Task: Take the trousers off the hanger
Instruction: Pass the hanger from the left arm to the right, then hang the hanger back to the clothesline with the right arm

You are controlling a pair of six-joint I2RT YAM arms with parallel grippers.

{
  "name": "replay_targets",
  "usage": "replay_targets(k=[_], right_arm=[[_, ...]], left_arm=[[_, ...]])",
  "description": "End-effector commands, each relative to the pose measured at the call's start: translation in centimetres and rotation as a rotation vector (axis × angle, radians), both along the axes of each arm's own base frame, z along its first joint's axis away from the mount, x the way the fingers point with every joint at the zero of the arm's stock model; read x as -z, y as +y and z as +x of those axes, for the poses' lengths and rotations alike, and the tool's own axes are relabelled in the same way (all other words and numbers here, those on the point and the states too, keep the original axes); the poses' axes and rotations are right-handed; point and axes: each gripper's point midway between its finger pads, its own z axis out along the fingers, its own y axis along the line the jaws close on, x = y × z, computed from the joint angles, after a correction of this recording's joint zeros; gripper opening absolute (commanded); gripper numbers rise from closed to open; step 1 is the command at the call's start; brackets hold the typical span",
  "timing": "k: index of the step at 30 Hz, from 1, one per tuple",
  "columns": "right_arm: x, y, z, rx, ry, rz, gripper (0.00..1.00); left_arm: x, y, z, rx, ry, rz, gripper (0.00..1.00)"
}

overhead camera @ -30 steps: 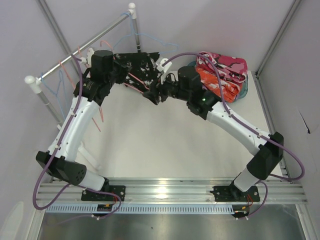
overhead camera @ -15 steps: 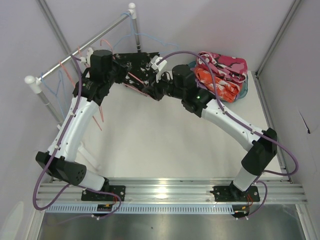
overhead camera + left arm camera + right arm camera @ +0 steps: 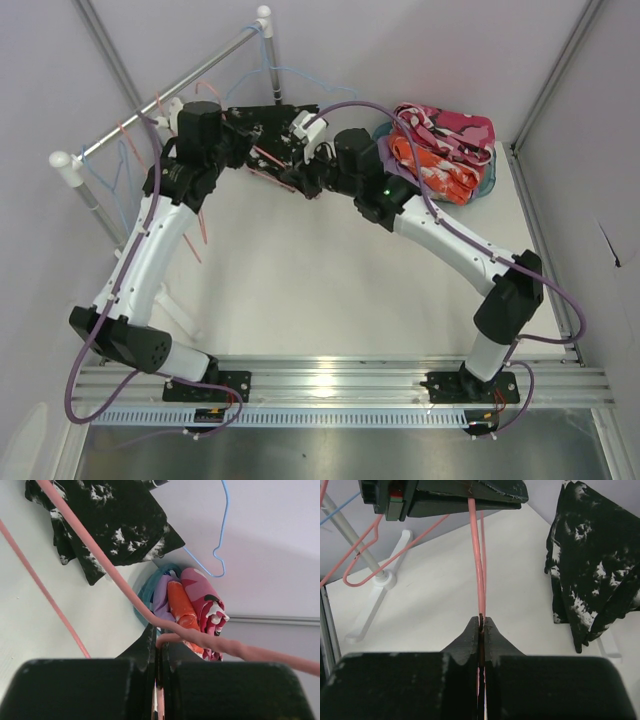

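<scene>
1. While both arms clamp the same pink hanger [image 3: 476, 555], the step in hand appears to be passing it, empty, from the left gripper to the right. The black speckled trousers hang from the blue hanger behind, off to one side of the gripped wire.
2. Left gripper [image 3: 158, 639]: jaws closed tight on the hanger wire. Right gripper [image 3: 481, 622]: jaws pinched on the same wire, not on cloth.
3. Next move, as judged: the right arm steadies the empty hanger while the left releases it.
4. Hanger: thin, smooth, rounded wire, probably slippery. Trousers: soft, limp, matte cloth.
5. A bundle of coloured pairs [image 3: 187, 605] lies beyond the hanger.
</scene>
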Motion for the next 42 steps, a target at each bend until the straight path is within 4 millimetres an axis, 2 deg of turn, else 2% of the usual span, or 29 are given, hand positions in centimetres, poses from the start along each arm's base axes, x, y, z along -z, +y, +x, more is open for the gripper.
replay_targets(k=[1, 4, 7, 8, 10, 11, 17, 21, 26, 30, 34, 38, 42], right_arm=[[-3.0, 1.2, -0.7, -0.041, -0.065, 0.048, 0.00], [-3.3, 1.1, -0.3, -0.016, -0.069, 0.056, 0.00], [-4.3, 0.9, 0.5, 0.031, -0.077, 0.077, 0.00], [-4.4, 0.8, 0.8, 0.043, -0.074, 0.082, 0.00], [-4.8, 1.0, 1.1, 0.060, -0.071, 0.107, 0.00], [-5.0, 1.0, 1.1, 0.060, -0.074, 0.113, 0.00], [-5.6, 1.5, 2.3, 0.100, -0.080, 0.140, 0.00], [-5.4, 1.4, 3.3, 0.138, -0.066, 0.115, 0.00], [-6.0, 1.2, 1.8, 0.092, -0.051, 0.117, 0.00], [-7.1, -0.2, 0.7, 0.096, -0.062, 0.126, 0.00], [-7.7, -1.9, -0.4, 0.117, -0.067, 0.103, 0.00], [-7.6, -3.5, -0.8, 0.159, -0.064, 0.078, 0.00], [-8.5, -4.8, -1.4, 0.190, -0.072, 0.111, 0.00]], left_arm=[[-2.9, 0.0, -0.8, 0.008, -0.083, -0.052, 0.00], [-3.2, -0.1, -1.0, 0.026, -0.102, -0.047, 0.02], [-3.5, 0.0, -1.5, 0.038, -0.114, -0.024, 0.24], [-3.7, 0.1, -1.6, 0.039, -0.120, -0.021, 0.36], [-3.9, 0.3, -2.3, 0.053, -0.134, -0.002, 0.45], [-3.8, 0.3, -2.5, 0.056, -0.135, 0.001, 0.53], [-5.1, 1.2, -5.0, 0.085, -0.189, 0.052, 0.73], [-6.6, 2.1, -6.8, 0.085, -0.239, 0.077, 0.80], [-6.8, 4.3, -7.8, 0.024, -0.249, 0.090, 0.83], [-6.0, 5.0, -7.6, 0.017, -0.228, 0.089, 0.84], [-6.5, 5.2, -7.3, 0.031, -0.238, 0.102, 0.86], [-8.5, 5.7, -7.7, 0.031, -0.288, 0.142, 0.88], [-9.6, 6.3, -8.1, 0.028, -0.319, 0.183, 0.89]])
